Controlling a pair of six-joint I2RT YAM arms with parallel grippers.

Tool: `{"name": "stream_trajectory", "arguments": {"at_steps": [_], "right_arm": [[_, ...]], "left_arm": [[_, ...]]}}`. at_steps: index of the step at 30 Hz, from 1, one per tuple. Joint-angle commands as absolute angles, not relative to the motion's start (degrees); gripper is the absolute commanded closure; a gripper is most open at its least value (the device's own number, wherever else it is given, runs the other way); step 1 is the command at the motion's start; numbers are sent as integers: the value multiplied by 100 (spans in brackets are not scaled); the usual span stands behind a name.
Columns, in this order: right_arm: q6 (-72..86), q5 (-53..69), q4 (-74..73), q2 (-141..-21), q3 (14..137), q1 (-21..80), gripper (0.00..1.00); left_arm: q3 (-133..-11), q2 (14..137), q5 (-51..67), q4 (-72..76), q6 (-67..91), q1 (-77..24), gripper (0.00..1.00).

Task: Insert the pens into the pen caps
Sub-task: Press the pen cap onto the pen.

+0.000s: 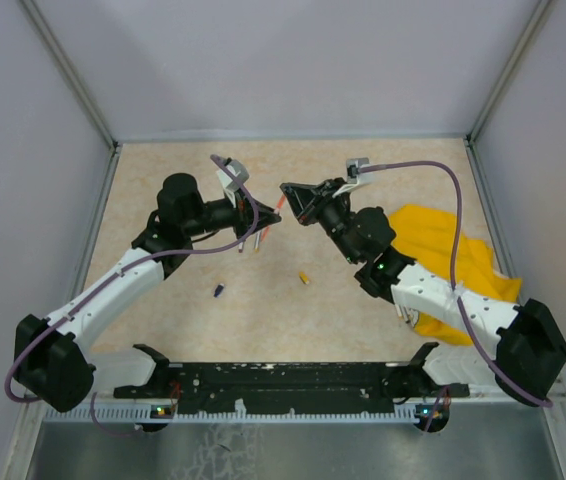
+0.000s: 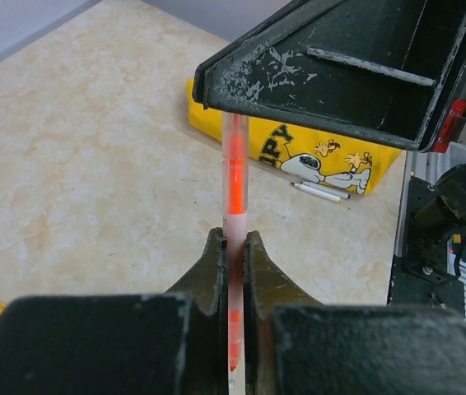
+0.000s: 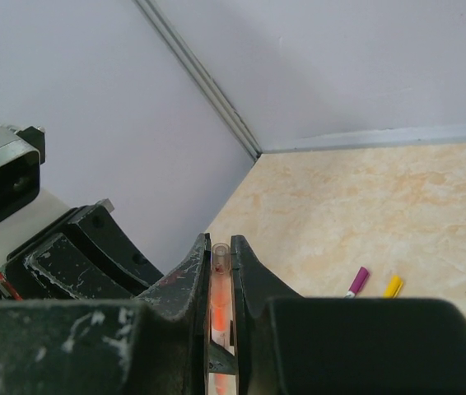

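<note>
Two grippers, one orange pen (image 2: pixel 235 177), held clear of the table between the arms.

1. Left gripper (image 2: pixel 234 247): fingers (image 2: pixel 208 271) pinched tight on the near part of the barrel, with no gap showing.
2. Right gripper (image 3: pixel 221 263): fingers (image 3: pixel 190 276) closed on the far, clear-tipped end of the same pen. I cannot tell whether that end sits inside a cap.
3. Loose caps: dark blue cap (image 3: pixel 357 281) and yellow cap (image 3: pixel 393 285), spaced apart on the table, well apart from both grippers.
4. White pen (image 2: pixel 319 191): lying just beside the cloth (image 2: pixel 315 152), untouched.

Handling notes, my own judgement:
- With both grips on one thin barrel, I would line both wrists up along the pen. Any sideways pull is likely to bend it or twist it out of a pinch.
- If this is a seating push, I would hold the left arm firm as the anvil. The right arm would press straight along the barrel, short and steady.
- If it is a handover, I would slacken one grip fully before the other arm moves.
- I would check the clear tip in the right wrist view before letting go.
- Most of the task looks undone, since caps and a pen lie apart on the table.
</note>
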State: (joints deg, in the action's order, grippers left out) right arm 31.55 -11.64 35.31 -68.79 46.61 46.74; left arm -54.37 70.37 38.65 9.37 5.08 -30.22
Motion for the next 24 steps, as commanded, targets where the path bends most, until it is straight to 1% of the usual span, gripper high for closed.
{"name": "stream_trajectory", "arguments": {"at_steps": [1,11,14,24], "right_arm": [[3099,-962,3749,-6925,4673,4690,100],[2827,-670,3675,-6975,4320,4808,100],[2815,-680,3573,-7070,4234,4978,100],[3423,-752,4057,-7657,3553,5661,100]], "left_arm": [[-5520,7031,3894,1110,474,-3023,100],[-5511,6948,3691,1075,491,-3018,100],[-5506,6931,3674,1078,503,-3022,100],[-5445,6822,3542,1125,510,-3019,100]]}}
